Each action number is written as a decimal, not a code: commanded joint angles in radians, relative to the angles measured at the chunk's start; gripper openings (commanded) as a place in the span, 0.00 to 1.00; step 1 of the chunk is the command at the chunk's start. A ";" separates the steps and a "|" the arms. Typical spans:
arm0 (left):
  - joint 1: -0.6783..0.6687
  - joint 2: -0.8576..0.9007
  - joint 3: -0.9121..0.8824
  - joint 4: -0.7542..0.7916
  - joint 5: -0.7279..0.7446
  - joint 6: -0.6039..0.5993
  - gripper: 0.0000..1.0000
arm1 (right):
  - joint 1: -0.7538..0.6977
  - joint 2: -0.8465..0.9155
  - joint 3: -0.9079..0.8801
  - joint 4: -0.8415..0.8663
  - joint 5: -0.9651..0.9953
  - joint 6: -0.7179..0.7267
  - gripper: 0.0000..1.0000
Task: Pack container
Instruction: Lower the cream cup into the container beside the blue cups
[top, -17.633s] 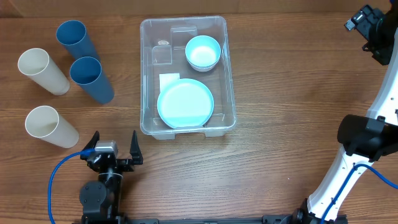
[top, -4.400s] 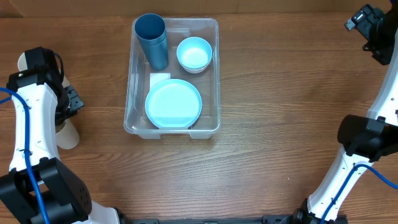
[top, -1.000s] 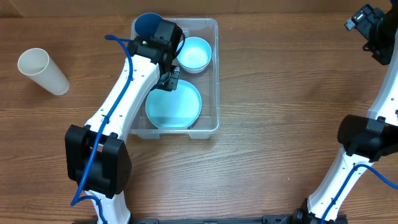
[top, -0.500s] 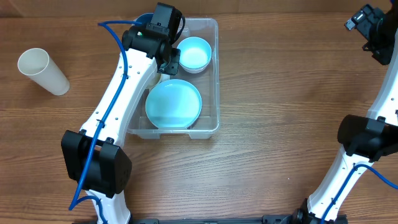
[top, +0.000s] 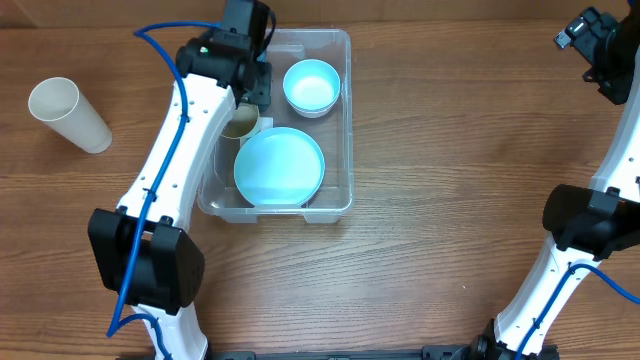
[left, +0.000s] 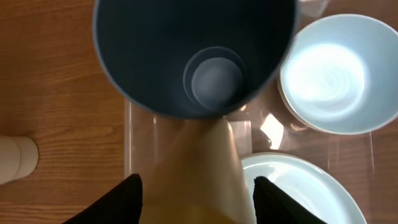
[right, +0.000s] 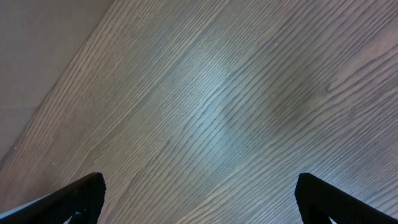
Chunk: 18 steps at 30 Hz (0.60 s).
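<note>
The clear container holds a light blue plate and a light blue bowl. My left gripper hangs over its far left corner, opening around a cream cup that is tilted down into the container. In the left wrist view the cream cup fills the gap between my fingers. It points at a dark blue cup with a second one nested inside. The bowl, the plate and the container wall show there too. My right gripper is open and empty, raised at the far right.
Another cream cup lies on the wooden table at the far left; part of it shows in the left wrist view. The right wrist view shows only bare wood under the open right gripper. The right arm's base stands at the near edge, right of centre.
My left gripper has moved from over the plate's far edge towards the container's far left corner. The cream cup now shows below it, beside the plate. The right arm has not moved.
</note>
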 joint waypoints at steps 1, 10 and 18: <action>0.012 0.009 -0.035 0.054 -0.013 0.039 0.58 | 0.003 -0.040 0.022 0.002 0.002 0.000 1.00; 0.010 0.009 -0.035 0.146 -0.013 0.065 0.57 | 0.003 -0.040 0.022 0.002 0.002 0.000 1.00; -0.013 -0.031 -0.027 0.038 -0.013 0.063 0.52 | 0.003 -0.040 0.022 0.002 0.002 0.000 1.00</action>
